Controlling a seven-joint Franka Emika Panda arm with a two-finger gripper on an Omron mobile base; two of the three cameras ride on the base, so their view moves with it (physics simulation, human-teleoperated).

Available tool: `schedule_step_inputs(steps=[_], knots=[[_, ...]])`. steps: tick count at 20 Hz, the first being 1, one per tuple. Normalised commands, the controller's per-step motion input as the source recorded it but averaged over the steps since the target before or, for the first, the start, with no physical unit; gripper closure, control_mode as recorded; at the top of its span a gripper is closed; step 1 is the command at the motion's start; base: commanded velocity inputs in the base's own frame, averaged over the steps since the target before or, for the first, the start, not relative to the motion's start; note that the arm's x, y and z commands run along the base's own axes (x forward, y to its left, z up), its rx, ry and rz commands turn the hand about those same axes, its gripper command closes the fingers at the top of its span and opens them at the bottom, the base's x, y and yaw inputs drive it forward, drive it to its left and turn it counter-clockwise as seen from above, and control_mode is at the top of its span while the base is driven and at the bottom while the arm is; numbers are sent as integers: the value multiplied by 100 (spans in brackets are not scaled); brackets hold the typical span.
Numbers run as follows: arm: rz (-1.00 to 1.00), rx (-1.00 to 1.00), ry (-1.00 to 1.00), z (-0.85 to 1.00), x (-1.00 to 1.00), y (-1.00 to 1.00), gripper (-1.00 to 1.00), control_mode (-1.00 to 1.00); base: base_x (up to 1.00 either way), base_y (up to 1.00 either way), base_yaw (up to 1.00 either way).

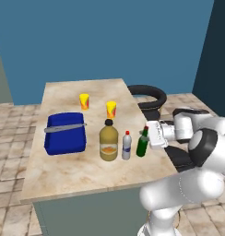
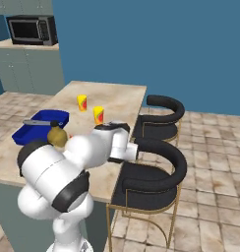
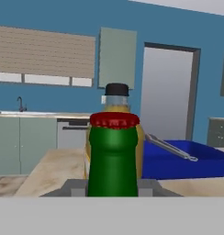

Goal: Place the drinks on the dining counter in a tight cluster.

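Three drinks stand in a row near the right edge of the dining counter. The squat amber bottle with a black cap is on the left and the small silver-white bottle with a red cap is in the middle. My gripper reaches in from the right and is shut on the slim dark green bottle, upright with its base at counter level. In the hand view the green bottle sits between my fingers, with the amber bottle right behind it.
A blue bin with grey tongs lying across it lies left of the bottles. Two yellow cups stand behind them. Black stools line the counter's right side under my arm. A microwave sits far back.
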Motion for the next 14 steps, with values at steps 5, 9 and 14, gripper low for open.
schedule_step_inputs(steps=[5,9,14], knots=[[0,-5,0,-14,14,16,100,-100,0,0,0],[0,-5,0,-16,12,8,100,-100,0,0,0],[0,-1,0,-13,10,0,100,-100,0,0,0]])
